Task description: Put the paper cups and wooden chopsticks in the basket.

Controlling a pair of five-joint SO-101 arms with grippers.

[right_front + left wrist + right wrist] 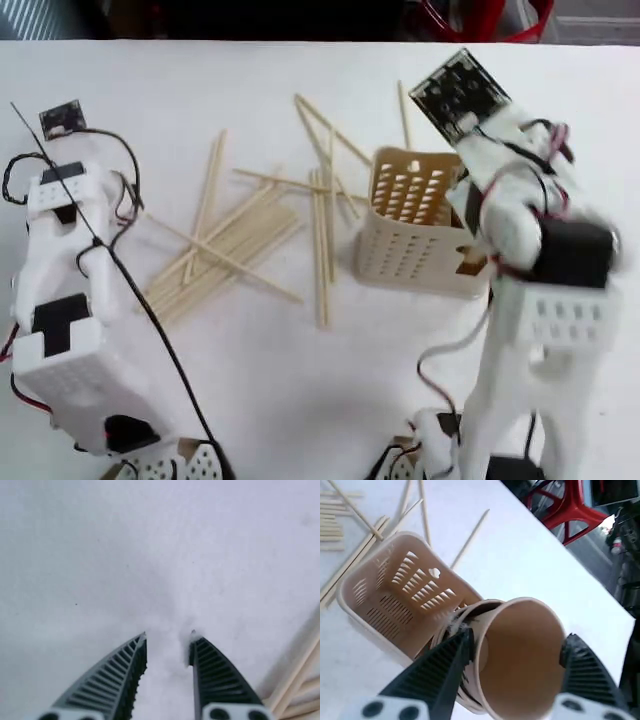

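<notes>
Two fingers of the right gripper (517, 637) stand wide apart with a paper cup (522, 670) clamped between them, one finger pressed on each side of the cup's wall near its open mouth. The cup lies tilted, its mouth towards the wrist camera. Behind it, rims of further cups show, nested round its far end; how many cannot be told. This stack rests at the open top of the basket (395, 587), a cream plastic one with slotted walls. In the high view, the basket (405, 255) sits right of the table's middle, and the right arm (540, 260) leans over its right side.

Many wooden chopsticks (225, 250) lie scattered on the white table (300, 390), just left of the basket and behind it, some crossed, some in a loose bundle. None can be made out inside the basket.

At the table's left side, the left gripper (168, 636) hangs close over bare table, its fingers a little apart with nothing between them. A few chopsticks (300, 680) lie just beside it, not touching.
</notes>
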